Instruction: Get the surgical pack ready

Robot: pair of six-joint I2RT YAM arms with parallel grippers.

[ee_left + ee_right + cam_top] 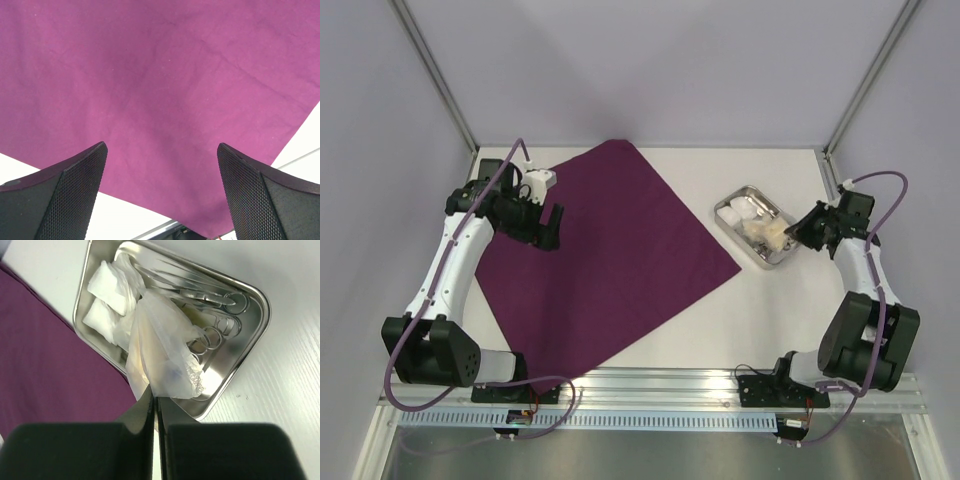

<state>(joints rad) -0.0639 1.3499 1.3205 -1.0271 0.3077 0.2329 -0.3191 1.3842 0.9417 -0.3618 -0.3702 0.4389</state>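
Pinching a translucent packet (165, 350) that half hides the forceps (220, 296), the right gripper (154, 399) is clamped; left gripper (161, 146) gapes.

cloth (610, 250): dark purple square, spread flat on the tabletop, directly beneath the wide-open left jaws.
tray (260, 315): shiny steel, rectangular, just ahead of the right jaws, off the cloth.
packet (160, 350): translucent tan, crumpled; near edge pinched in the closed right jaws, the rest over the tray.
forceps (220, 335): thin steel, ring handles, in the tray, ahead-right of the right jaws.
gauze pads (107, 285): white, folded, in the tray, ahead-left of the right jaws.
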